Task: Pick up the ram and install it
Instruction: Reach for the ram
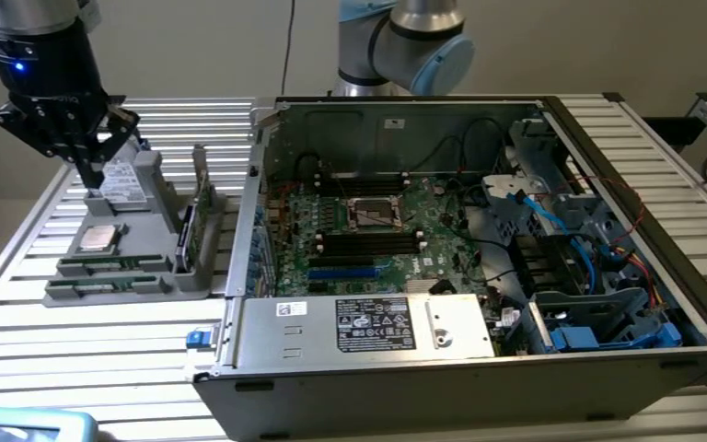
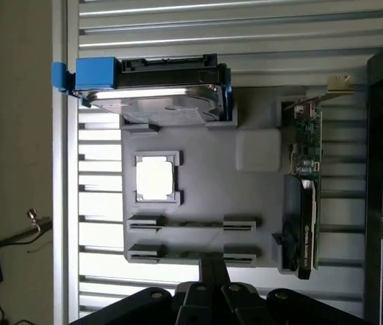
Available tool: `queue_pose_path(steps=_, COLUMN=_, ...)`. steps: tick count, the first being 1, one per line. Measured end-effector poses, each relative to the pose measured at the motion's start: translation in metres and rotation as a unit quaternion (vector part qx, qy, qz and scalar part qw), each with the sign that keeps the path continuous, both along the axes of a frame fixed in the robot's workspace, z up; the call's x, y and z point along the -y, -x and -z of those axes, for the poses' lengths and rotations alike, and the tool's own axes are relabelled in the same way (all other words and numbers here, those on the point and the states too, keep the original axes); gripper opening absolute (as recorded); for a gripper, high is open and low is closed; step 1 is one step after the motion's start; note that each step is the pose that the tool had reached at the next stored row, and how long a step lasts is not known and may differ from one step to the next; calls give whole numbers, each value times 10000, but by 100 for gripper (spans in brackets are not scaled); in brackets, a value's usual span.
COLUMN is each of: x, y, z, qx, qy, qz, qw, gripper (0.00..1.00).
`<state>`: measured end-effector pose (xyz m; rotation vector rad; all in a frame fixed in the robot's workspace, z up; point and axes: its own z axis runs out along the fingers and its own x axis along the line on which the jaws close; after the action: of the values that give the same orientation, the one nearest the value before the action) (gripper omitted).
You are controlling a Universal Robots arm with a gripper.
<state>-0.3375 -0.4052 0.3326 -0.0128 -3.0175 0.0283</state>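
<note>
At the exterior view's far left the hand [image 1: 89, 175] hangs over the near end of a grey tray [image 1: 144, 221] that sits on the slatted counter [image 1: 84, 368]. Its fingers are drawn together to a point, with nothing between them. The wrist view looks down past the closed fingertips [image 2: 213, 265] onto the same tray [image 2: 211, 189] and counter [image 2: 177, 27].

A hard drive [image 1: 126, 184] [image 2: 154, 95] stands on edge at the tray's far end, beyond the hand. Nearer along the tray a CPU [image 1: 96, 238] [image 2: 156, 177] lies flat in a square recess.

Nearer again, the ram [image 1: 110, 265] [image 2: 191, 224] sits in a bracketed slot, untouched and well below the hand. A second stick [image 1: 102, 287] [image 2: 191, 256] sits in the parallel slot at the tray's near edge.

Along the tray's right side a card [image 1: 191, 235] [image 2: 303, 217] stands upright.

Just right of the tray lies an open case [image 1: 452, 396], its side off. The green motherboard [image 1: 434, 198] shows inside, with long black slots on both sides of its socket. Cables and drive bays crowd the right end.
</note>
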Motion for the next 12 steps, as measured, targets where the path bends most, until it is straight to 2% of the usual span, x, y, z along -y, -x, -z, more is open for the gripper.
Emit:
queue_pose_path(steps=3, x=11, y=33, z=54, qx=-13, qy=-1, qz=-32, qw=10000, gripper=11)
queue_pose_path(steps=6, x=24, y=39, z=93, qx=-40, qy=0, qz=-103, qw=9999, gripper=11)
queue_pose_path(steps=8, x=25, y=45, z=107, qx=-43, qy=5, qz=-152, qw=9999, gripper=11)
queue_pose_path(steps=9, x=25, y=51, z=112, qx=-39, qy=30, qz=-168, qw=9998, gripper=11)
queue_pose_path(steps=11, x=19, y=61, z=114, qx=-41, qy=120, qz=-177, qw=9998, gripper=11)
queue_pose_path(steps=12, x=19, y=61, z=114, qx=-40, qy=120, qz=-177, qw=9998, gripper=11)
